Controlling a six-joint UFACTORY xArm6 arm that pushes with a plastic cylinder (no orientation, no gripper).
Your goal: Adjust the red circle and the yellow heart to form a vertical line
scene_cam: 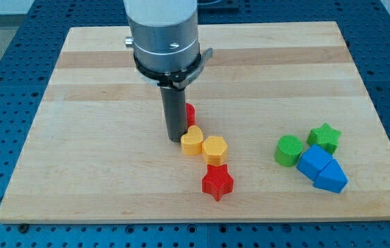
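Observation:
My tip (175,140) rests on the wooden board, just left of the yellow heart (191,141) and close to touching it. The red circle (190,114) is mostly hidden behind the rod, showing only as a red sliver on the rod's right side, directly above the yellow heart in the view. The heart lies near the board's middle, slightly toward the view's bottom.
A yellow hexagon (215,149) touches the heart's right side. A red star (217,182) lies below it. At the view's right are a green circle (289,150), a green star (324,137), a blue cube (313,162) and a blue triangle (331,178). The board's edge (202,216) runs along the bottom.

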